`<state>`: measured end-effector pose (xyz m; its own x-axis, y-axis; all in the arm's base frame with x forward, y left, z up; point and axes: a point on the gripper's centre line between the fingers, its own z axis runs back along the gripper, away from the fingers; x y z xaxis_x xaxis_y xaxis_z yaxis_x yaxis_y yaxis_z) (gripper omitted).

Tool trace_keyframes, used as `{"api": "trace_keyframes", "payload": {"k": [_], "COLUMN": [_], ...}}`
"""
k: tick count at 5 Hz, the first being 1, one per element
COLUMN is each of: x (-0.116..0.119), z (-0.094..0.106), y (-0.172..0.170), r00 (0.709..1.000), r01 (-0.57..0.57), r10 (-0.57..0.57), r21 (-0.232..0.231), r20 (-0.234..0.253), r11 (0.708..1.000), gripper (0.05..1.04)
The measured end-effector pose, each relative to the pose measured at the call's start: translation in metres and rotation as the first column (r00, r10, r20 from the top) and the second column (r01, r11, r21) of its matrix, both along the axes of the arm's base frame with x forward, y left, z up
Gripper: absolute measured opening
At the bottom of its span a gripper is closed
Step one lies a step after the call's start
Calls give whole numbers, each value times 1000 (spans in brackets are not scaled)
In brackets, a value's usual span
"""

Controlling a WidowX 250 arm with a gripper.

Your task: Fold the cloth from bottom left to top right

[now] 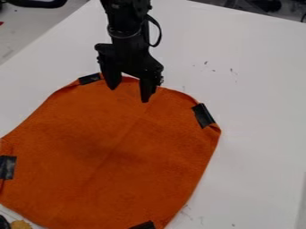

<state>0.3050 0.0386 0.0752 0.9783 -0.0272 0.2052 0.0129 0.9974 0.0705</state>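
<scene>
White table [257,112] underneath. Orange cloth [108,156] lies spread on it. Black gripper [129,94] is wide, at cloth's top edge. Best pinch bottom-left edge, lift gently, pull slowly to top right.

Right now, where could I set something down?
The table looks bare right of the orange cloth, with a smaller patch upper left, between cloth and table edge. Crowded: the cloth's top edge, by the gripper, and the picture's bottom-left corner.

Around the gripper [129,95], we see a white tabletop [257,98]; dark objects [263,5] lie beyond.
</scene>
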Motion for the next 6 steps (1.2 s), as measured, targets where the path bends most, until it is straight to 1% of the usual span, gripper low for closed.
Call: {"api": "trace_keyframes", "payload": {"k": [1, 2, 3, 4, 5, 6], "x": [-5, -26, -42, -72, -111, -140], "z": [-9, -17, -12, -11, -15, -19], "y": [-1, 18, 44, 78, 111, 128], "r00": [1000, 994, 983, 962, 938, 920], "r01": [-3, -108, -178, -255, -327, -378], "r10": [3, 107, 180, 258, 332, 383], "r21": [-8, -33, -49, -50, -60, -67], "r20": [-30, -23, 45, 84, 98, 79], "r11": [1000, 994, 983, 966, 943, 923], "gripper": [1000, 1000, 1000, 1000, 1000, 1000]}}
